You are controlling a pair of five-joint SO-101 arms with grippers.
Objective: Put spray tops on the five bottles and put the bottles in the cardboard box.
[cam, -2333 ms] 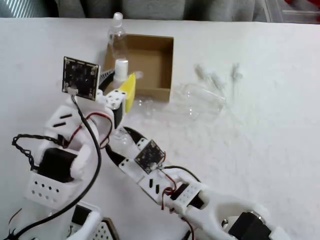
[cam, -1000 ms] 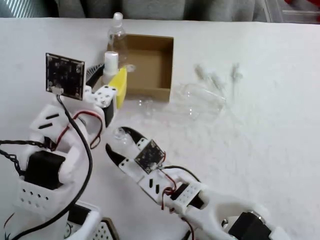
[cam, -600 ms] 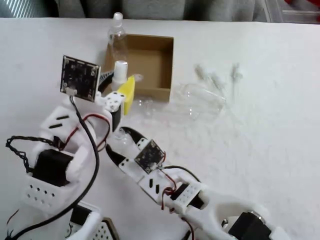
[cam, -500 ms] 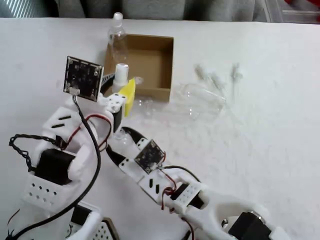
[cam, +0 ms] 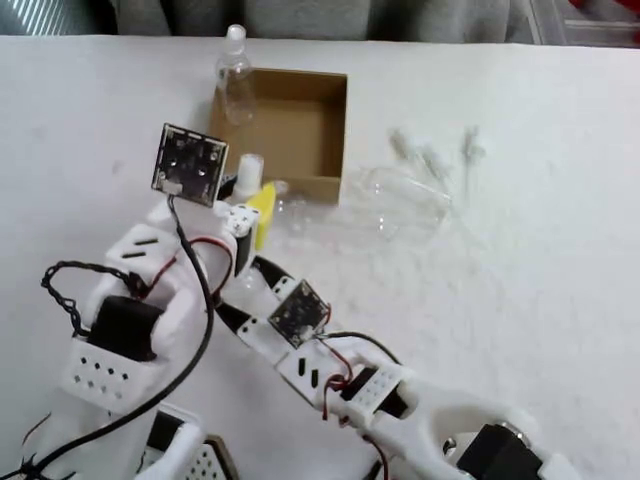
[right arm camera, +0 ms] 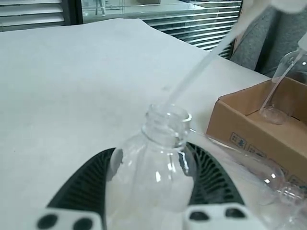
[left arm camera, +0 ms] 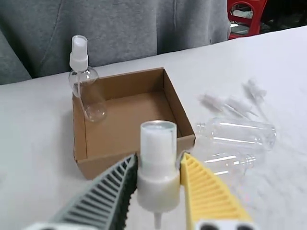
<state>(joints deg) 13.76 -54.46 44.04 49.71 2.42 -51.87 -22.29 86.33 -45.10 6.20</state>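
- While your left hand point(cam: 247, 192) pinches the spray top point(left arm camera: 157, 160), its tube point(right arm camera: 201, 62) slants down to the open neck, lined up for seating.
- Your right hand point(right arm camera: 152, 158) clamps that bottle point(right arm camera: 163, 124) upright on the counter point(cam: 520, 200), so the neck stays put.
- One capped bottle point(cam: 233, 75) leans in the cardboard box point(cam: 300, 185); loose bottles point(cam: 405, 200) and tops point(cam: 430, 155) lie beyond it.

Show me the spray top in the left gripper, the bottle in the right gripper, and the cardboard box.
spray top point(left arm camera: 157, 165): left wrist view, white collar
bottle point(right arm camera: 152, 167): right wrist view, clear shoulder
cardboard box point(left arm camera: 134, 120): left wrist view, bare floor
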